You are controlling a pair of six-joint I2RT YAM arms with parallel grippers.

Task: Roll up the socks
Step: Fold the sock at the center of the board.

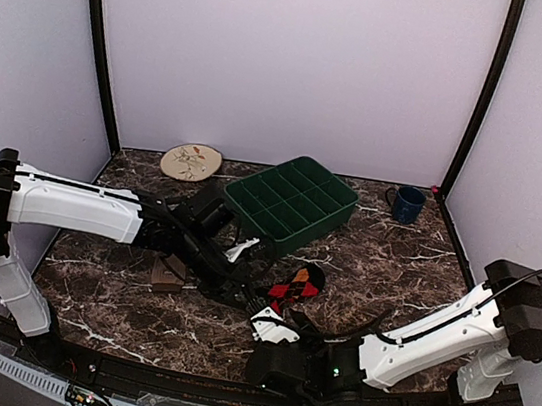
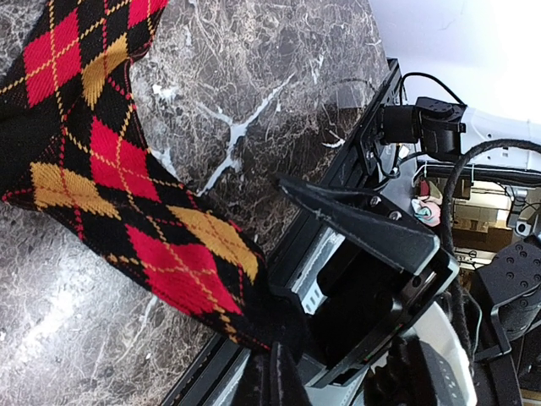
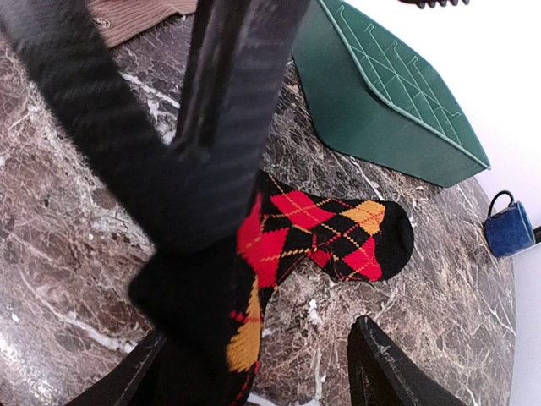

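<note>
Left jaws pinching argyle sock (image 3: 338,233), arm outstretched

No legible text, brand, number or sign appears in any view. A small oval mark (image 3: 101,22) on the ribbed tan-brown wooden block (image 3: 148,17) is too small to read.

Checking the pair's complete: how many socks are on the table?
1. The argyle sock lies mid-table; the tan wooden block lies left of it, partly hidden under the left arm.
</note>
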